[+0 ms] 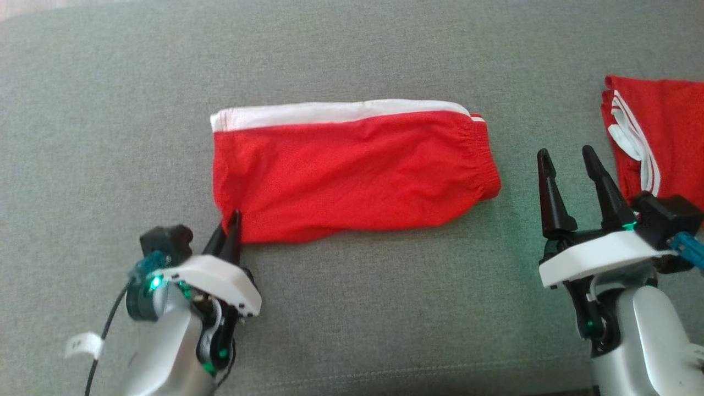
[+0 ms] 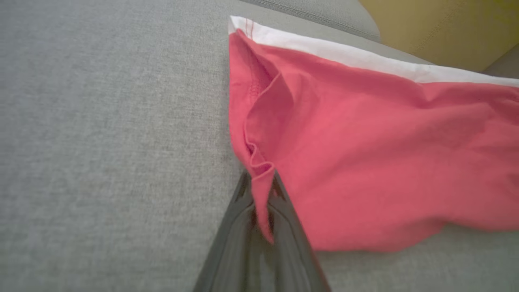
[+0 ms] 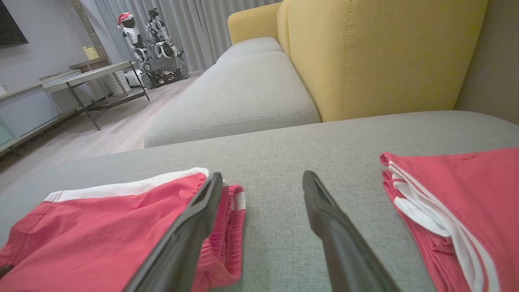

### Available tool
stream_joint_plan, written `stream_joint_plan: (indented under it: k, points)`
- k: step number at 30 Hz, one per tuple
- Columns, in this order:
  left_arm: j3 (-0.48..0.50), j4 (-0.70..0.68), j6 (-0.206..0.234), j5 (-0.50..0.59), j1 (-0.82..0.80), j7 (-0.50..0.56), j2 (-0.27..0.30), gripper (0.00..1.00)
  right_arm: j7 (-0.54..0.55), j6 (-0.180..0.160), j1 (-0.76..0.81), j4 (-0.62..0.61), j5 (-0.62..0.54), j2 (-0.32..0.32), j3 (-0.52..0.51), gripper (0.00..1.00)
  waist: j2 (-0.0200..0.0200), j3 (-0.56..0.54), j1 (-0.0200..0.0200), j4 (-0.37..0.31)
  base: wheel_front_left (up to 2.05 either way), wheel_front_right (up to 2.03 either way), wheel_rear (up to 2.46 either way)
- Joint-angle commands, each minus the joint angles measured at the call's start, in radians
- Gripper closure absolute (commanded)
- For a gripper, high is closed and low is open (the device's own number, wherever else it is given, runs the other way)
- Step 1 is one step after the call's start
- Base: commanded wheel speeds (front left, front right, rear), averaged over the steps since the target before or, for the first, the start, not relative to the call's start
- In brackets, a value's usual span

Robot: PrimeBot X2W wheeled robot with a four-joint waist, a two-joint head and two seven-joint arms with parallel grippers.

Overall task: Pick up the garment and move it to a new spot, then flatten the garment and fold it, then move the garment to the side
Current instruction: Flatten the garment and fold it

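1. The left gripper [image 1: 235, 217] is pinched tight on the near left corner of the red shorts [image 1: 352, 170], with a tuck of hem between its fingers.
2. The shorts lie folded on the middle of the grey sofa seat [image 1: 352, 44]. They look thin, light and limp, and would likely sag from one corner.
3. The right gripper [image 1: 566, 151] is spread wide and empty, just beside the elastic waistband [image 1: 484, 159], probably the firmest place to grip.
4. Another red garment [image 1: 665, 121] lies apart.

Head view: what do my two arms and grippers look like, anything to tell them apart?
The left gripper and right gripper match: two long, dark, pointed fingers, a white wrist plate, green lights, a black block with a teal plug, silver-grey forearm. The left arm also trails a black cable bearing a white tag.
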Motion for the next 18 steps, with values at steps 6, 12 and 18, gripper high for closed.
stream_joint_plan:
  k: [6, 12, 18]
  points:
    - [0.035, -0.195, 0.067, 0.002, 0.071, 0.025, 0.048, 0.00, 0.013, -0.001, 0.002, -0.059, -0.013, -0.004, 0.019, 0.00, 0.0000, -0.013, 0.0000, -0.001, 0.00, 0.00, 0.00]
    - [0.047, -0.365, 0.136, 0.072, 0.116, -0.031, 0.082, 0.00, 0.021, -0.001, 0.010, -0.086, -0.040, -0.013, 0.019, 0.00, 0.0000, -0.042, 0.0000, 0.011, 0.00, 0.00, 0.00]
    - [0.075, -0.507, 0.181, 0.139, 0.141, -0.056, 0.107, 0.00, 0.036, -0.001, 0.027, -0.116, -0.065, -0.015, 0.014, 0.00, 0.0000, -0.073, 0.0000, 0.018, 0.00, 0.00, 0.00]
